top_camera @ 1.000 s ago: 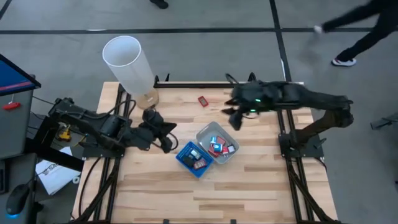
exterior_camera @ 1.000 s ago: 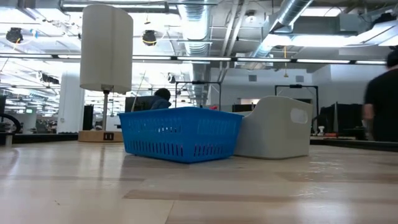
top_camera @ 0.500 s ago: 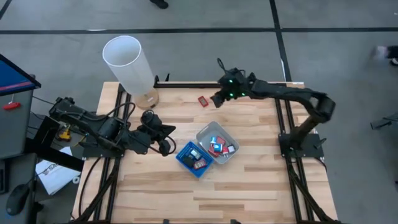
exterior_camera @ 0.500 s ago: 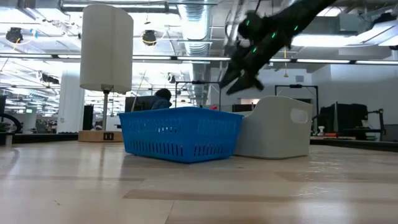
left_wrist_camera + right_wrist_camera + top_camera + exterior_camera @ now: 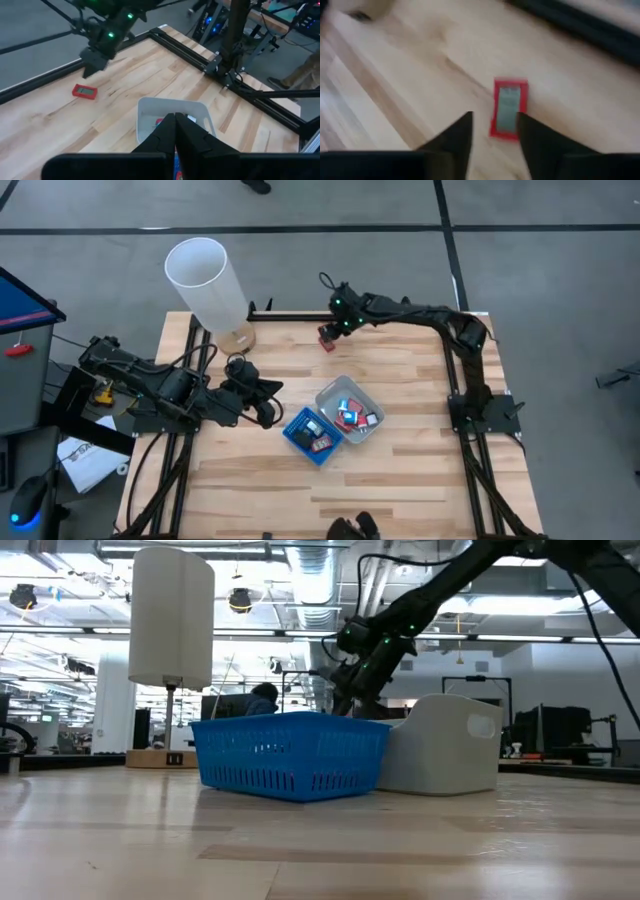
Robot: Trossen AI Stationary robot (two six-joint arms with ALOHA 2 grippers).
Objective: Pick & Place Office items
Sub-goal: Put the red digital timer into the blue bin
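A small flat red office item (image 5: 326, 342) with a grey face (image 5: 509, 113) lies by itself on the wooden table near the far edge. My right gripper (image 5: 333, 330) hovers just above it, open, fingers slanting down; in the right wrist view the item shows just beyond the gap between the fingertips (image 5: 495, 127). The left wrist view shows that gripper (image 5: 92, 62) clear of the item (image 5: 84, 91). Several more small pieces lie in the blue tray (image 5: 300, 442) and the grey tray (image 5: 328, 395). My left gripper (image 5: 268, 402) waits left of the trays, shut on nothing (image 5: 175, 125).
A tall white cylinder (image 5: 208, 280) on a wooden base stands at the table's far left corner. A black frame rail (image 5: 300, 314) runs along the far edge behind the red item. In the low view the blue tray (image 5: 290, 753) and grey tray (image 5: 440, 745) stand side by side.
My right gripper has swung leftward and slightly toward the table's far edge, sinking and tipping downward until it hangs over the lone red item. The red item and the trays have stayed where they were.
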